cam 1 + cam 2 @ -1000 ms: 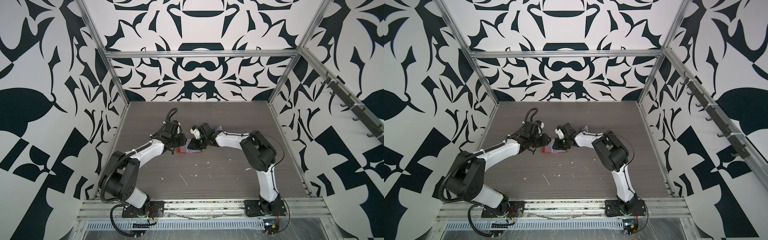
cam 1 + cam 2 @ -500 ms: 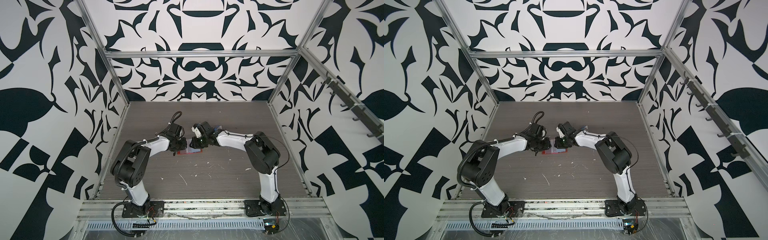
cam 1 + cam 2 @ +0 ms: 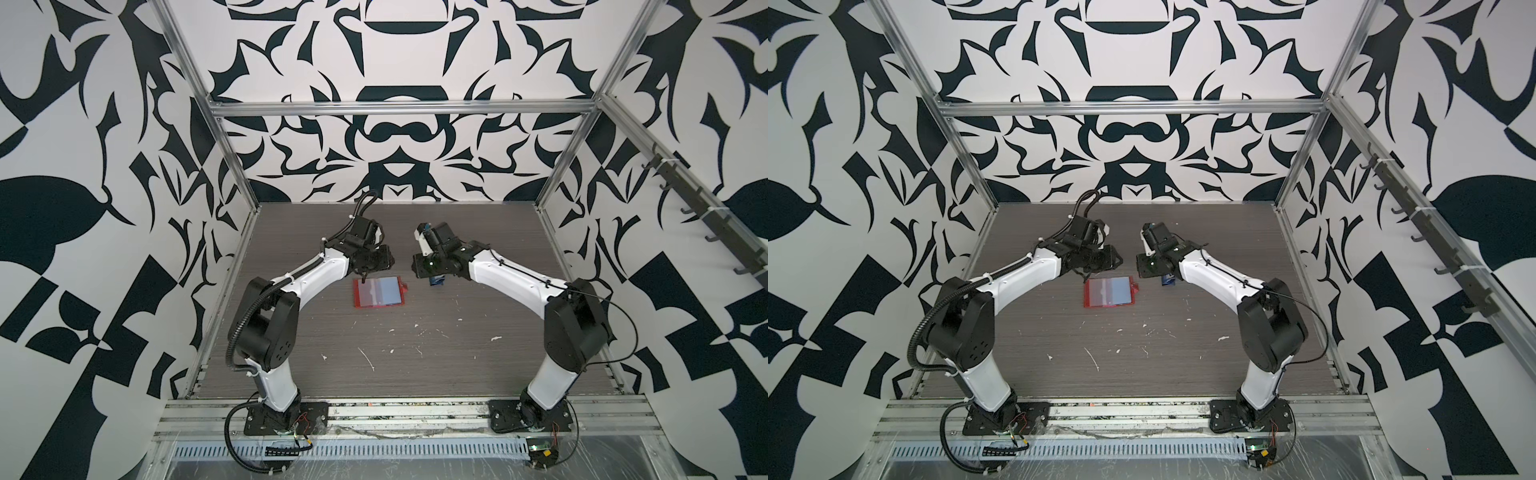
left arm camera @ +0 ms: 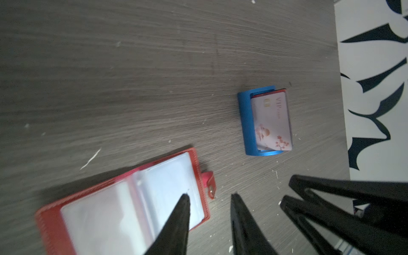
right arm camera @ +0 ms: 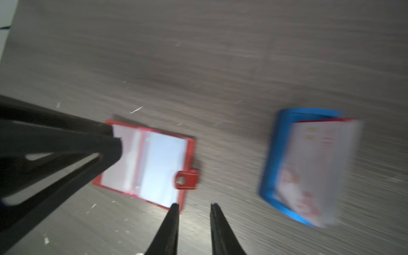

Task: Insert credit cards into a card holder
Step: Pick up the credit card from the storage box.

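- On the grey table [image 3: 415,353], near its middle, I find everything of the task.
- Left gripper [image 4: 209,196]: the jaws stand apart, nothing is between them.
- Right gripper [image 5: 193,205]: also parted, also empty.
- Card holder [image 3: 378,292]: it lies open and flat near the left gripper, clear sleeves facing up.
- Blue stand [image 4: 245,123]: near the holder, not touching it, on the right gripper's side.
- Credit cards [image 4: 272,123]: standing inside this stand.
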Controlling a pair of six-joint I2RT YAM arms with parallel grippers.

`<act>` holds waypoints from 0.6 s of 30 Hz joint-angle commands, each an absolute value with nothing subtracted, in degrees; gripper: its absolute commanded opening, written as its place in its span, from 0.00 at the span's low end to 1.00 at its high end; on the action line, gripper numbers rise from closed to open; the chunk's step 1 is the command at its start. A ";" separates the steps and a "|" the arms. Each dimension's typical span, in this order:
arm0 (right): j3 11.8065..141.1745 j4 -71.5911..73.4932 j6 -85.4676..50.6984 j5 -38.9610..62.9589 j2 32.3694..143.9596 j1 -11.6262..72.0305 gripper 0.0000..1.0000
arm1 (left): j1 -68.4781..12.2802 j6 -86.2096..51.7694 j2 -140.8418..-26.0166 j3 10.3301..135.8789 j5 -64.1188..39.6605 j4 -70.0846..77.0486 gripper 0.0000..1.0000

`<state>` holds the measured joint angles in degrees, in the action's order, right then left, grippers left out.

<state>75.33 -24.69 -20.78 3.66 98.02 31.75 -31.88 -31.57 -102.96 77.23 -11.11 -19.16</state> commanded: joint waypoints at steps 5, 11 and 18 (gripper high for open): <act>73.60 -28.92 -17.46 5.28 94.64 23.32 0.36 | -35.62 -31.55 -115.51 90.96 -16.48 -25.93 0.44; 74.46 -29.55 -17.41 8.26 97.23 20.79 0.45 | -36.48 -31.83 -124.15 99.91 -19.32 -29.14 0.46; 77.57 -31.06 -17.71 7.47 101.26 20.57 0.48 | -36.47 -33.22 -130.46 105.02 -22.94 -29.35 0.46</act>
<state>74.37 -29.85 -17.82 7.51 101.36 20.56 -36.56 -32.16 -128.31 102.72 -20.03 -26.94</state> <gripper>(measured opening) 0.475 0.459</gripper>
